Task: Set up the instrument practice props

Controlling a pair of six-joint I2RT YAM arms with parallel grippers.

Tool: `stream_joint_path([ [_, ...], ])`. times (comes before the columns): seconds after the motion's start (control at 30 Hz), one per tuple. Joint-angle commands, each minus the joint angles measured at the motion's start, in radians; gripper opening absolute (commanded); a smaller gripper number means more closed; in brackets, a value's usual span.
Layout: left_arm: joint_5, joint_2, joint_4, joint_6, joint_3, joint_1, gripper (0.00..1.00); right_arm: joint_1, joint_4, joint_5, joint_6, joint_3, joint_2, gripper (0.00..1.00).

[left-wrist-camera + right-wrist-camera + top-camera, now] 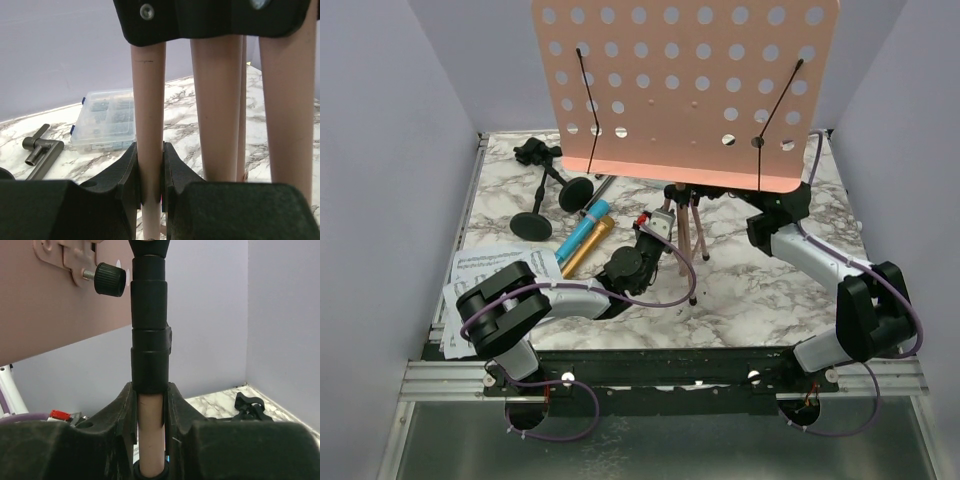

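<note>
The pink perforated music rack (685, 90) stands upright at the back middle on rose-gold tripod legs (686, 240). My left gripper (663, 220) is shut on one tripod leg (148, 100), both pads pressed on it (150, 170). My right gripper (748, 197) is shut on the rack's centre post (150, 440), just under its black collar (149, 340). The blue microphone (582, 232) and the gold microphone (590, 246) lie side by side left of the legs. Two black round-based poles (532, 225) (576, 193) lie at the back left. White music pages (480, 275) lie at the front left, partly under my left arm.
A small clear plastic box (105, 120) sits on the marble behind the legs, with a black T-shaped part (42, 147) left of it. A black clamp piece (250, 407) lies near the back left corner. Grey walls close in three sides.
</note>
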Motion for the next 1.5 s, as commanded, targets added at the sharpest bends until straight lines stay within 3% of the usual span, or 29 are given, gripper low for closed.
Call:
stream_joint_path([
  [0.0, 0.033, 0.050, -0.094, -0.013, -0.023, -0.034, 0.00, 0.001, 0.121, 0.101, -0.040, 0.105, -0.054, 0.14],
  [0.1, 0.026, 0.049, -0.094, -0.005, -0.022, -0.033, 0.00, 0.001, 0.161, 0.107, -0.065, 0.097, -0.078, 0.01],
  [0.57, -0.001, 0.109, -0.087, 0.041, -0.024, -0.034, 0.00, -0.008, 0.277, 0.227, -0.084, 0.061, -0.173, 0.00],
  [0.77, 0.013, 0.121, -0.088, 0.054, -0.031, -0.034, 0.00, -0.068, 0.379, 0.271, -0.026, -0.009, -0.227, 0.00],
  [1.07, 0.003, 0.196, -0.076, 0.131, -0.028, 0.013, 0.00, -0.258, 0.476, 0.173, 0.180, 0.037, -0.203, 0.00],
  [1.33, 0.006, 0.231, -0.072, 0.163, -0.028, 0.049, 0.00, -0.293, 0.464, 0.032, 0.271, 0.182, -0.179, 0.00],
  [1.47, 0.014, 0.251, -0.071, 0.153, -0.015, 0.053, 0.00, -0.293, 0.479, -0.068, 0.257, 0.075, -0.221, 0.00],
])
